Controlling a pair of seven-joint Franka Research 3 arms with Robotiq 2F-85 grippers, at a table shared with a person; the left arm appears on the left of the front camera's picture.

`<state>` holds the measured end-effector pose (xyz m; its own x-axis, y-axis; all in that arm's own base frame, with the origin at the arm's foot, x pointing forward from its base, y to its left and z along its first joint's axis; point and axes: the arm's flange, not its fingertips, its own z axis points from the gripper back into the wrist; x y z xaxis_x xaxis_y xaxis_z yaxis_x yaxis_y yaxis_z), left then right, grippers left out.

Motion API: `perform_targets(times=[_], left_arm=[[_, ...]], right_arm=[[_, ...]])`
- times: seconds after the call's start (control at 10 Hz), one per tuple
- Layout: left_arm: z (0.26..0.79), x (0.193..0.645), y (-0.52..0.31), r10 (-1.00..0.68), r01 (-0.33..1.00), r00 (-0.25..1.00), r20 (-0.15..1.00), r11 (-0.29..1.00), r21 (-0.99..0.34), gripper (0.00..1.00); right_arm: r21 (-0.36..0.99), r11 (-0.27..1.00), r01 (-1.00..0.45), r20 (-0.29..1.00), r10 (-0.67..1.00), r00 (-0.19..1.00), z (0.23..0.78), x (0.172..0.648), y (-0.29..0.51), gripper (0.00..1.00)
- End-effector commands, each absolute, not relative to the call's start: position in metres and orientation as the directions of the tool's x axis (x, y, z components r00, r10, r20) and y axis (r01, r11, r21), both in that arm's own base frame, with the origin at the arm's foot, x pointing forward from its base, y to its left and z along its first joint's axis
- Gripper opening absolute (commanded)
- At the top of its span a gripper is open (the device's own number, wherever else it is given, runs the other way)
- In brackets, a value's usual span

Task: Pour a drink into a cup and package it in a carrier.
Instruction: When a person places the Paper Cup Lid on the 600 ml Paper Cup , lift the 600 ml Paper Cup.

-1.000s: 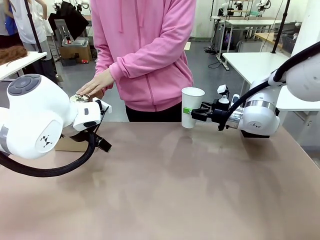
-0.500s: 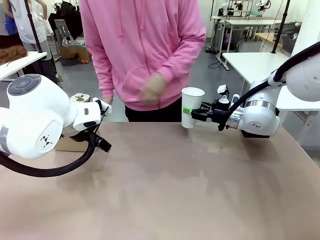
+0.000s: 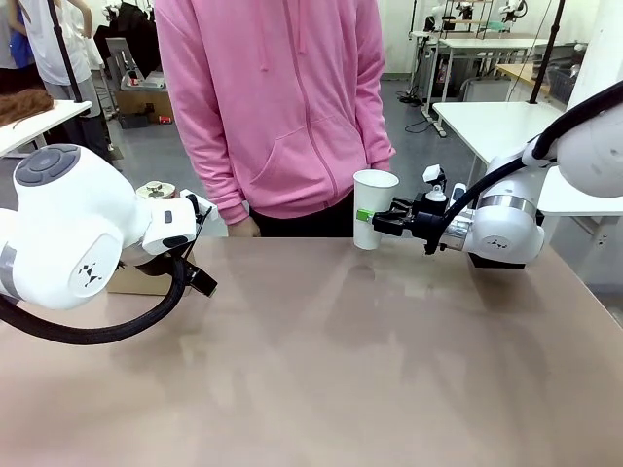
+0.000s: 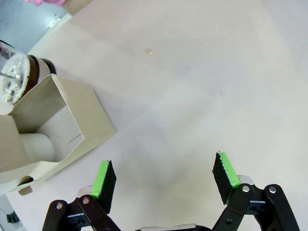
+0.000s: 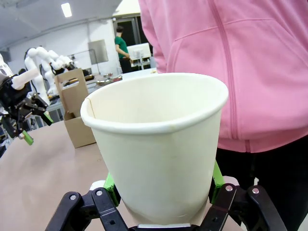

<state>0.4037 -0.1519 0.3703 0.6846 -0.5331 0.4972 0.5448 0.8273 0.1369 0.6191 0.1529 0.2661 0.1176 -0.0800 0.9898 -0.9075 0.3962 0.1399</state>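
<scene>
The right fingers [image 3: 364, 215] pinch the white cup [image 3: 374, 199] low on its wall, holding it upright with its open mouth up, near the far edge of the tabletop [image 3: 341, 370]. The brown drink [image 4: 35, 72] sits in the glass pot [image 4: 14, 79], well apart at the left end, just behind the cardboard carrier [image 4: 72, 120]. The left fingers [image 4: 103, 179] are spread and empty just beside the carrier, so the left arm looks nearer to the pot.

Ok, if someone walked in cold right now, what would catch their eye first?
The right gripper clamps an open white cup upright at the table's far edge, directly in front of a person in a pink hoodie. On the left side, the left gripper hangs open over bare table beside the cardboard carrier and the press pot.
</scene>
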Motion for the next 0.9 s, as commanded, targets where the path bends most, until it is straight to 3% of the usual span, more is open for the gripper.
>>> perform_targets(times=[0.0, 0.8], left_arm=[[0.3706, 0.4035, -0.1517, -0.532, 0.545, 0.684, 0.498, 0.827, 0.135, 1.00], [0.3706, 0.4035, -0.1517, -0.532, 0.545, 0.684, 0.498, 0.827, 0.135, 1.00]], right_arm=[[0.139, 0.405, -0.904, 0.990, -0.071, 0.121, 0.2673, 0.6199, 0.1554, 0.80], [0.139, 0.405, -0.904, 0.990, -0.071, 0.121, 0.2673, 0.6199, 0.1554, 0.80]])
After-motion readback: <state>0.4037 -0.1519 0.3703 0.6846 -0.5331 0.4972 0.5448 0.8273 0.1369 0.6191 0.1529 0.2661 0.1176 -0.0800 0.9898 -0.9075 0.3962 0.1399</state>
